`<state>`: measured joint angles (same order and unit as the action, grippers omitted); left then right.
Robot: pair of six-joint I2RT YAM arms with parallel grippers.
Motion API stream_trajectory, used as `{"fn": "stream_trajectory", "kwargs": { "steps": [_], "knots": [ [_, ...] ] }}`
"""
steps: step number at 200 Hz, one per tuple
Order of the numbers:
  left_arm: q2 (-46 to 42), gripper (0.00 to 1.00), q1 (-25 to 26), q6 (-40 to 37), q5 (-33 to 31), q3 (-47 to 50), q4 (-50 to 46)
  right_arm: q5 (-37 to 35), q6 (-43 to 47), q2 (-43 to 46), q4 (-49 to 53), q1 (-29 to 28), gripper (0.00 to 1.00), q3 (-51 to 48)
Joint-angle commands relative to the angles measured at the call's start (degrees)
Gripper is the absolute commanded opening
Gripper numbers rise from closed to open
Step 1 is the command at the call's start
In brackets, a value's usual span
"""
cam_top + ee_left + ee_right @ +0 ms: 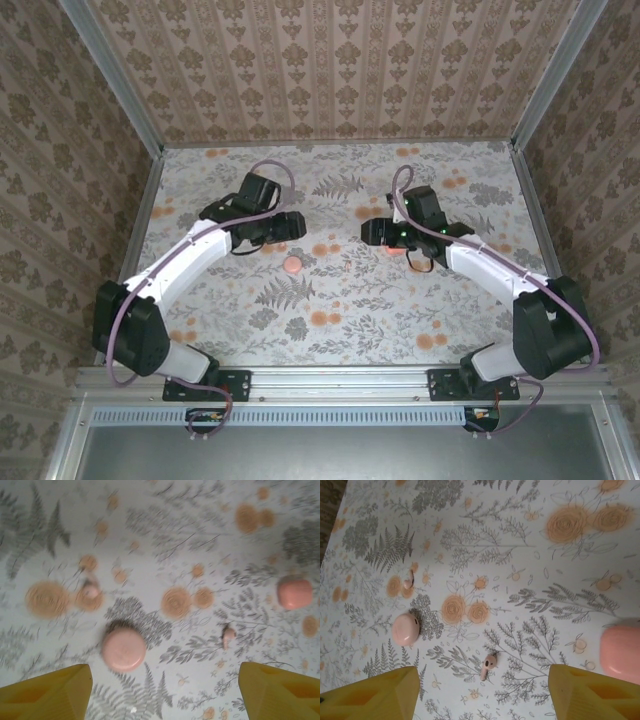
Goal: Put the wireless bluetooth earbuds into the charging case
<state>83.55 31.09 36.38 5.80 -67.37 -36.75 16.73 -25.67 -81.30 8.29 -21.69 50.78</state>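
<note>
Lying near the middle of the flowered table (530, 580), one earbud (490, 662) rests just ahead of the right gripper (482, 672), between its spread, empty fingers. The second earbud (409, 582) sits farther off, near a pink rounded case (405, 628). The left gripper (165, 666) hovers with its fingers spread and empty too.
</note>
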Motion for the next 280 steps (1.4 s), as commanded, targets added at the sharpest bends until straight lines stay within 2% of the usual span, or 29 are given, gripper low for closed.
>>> {"fn": "stream_trajectory", "kwargs": {
  "steps": [1, 43, 85, 99, 128, 235, 280],
  "knots": [
    [3.17, 0.78, 0.37, 9.11, -3.36, -3.47, -10.84, -2.84, -6.01, 1.14, -3.97, -1.4, 0.7, -3.23],
    [12.09, 0.78, 1.15, 11.26, -2.62, -12.54, -20.85, -2.58, -8.3, 4.52, -6.48, -2.59, 0.7, -6.6],
    [21.39, 0.77, 4.09, 1.71, -2.94, -22.26, -29.84, -3.11, -7.73, 8.13, -6.08, -2.92, 0.7, -8.52],
    [21.96, 0.77, 3.47, 3.76, -1.29, -20.77, -29.11, -3.37, -7.66, 9.27, -5.94, -3.0, 0.7, -9.18],
    [24.67, 0.76, 3.98, 4.18, -2.92, -20.52, -29.76, -3.47, -7.66, 10.7, -5.99, -3.0, 0.7, -10.37],
    [37.12, 0.75, 3.36, 6.77, -2.05, -26.36, -32.55, -3.02, -6.29, 12.38, -3.82, -3.12, 0.7, -11.32],
    [39.64, 0.71, 2.92, 7.53, -1.43, -26.0, -31.88, -3.2, -6.18, 13.33, -2.77, -3.12, 0.7, -11.59]
  ]
}}
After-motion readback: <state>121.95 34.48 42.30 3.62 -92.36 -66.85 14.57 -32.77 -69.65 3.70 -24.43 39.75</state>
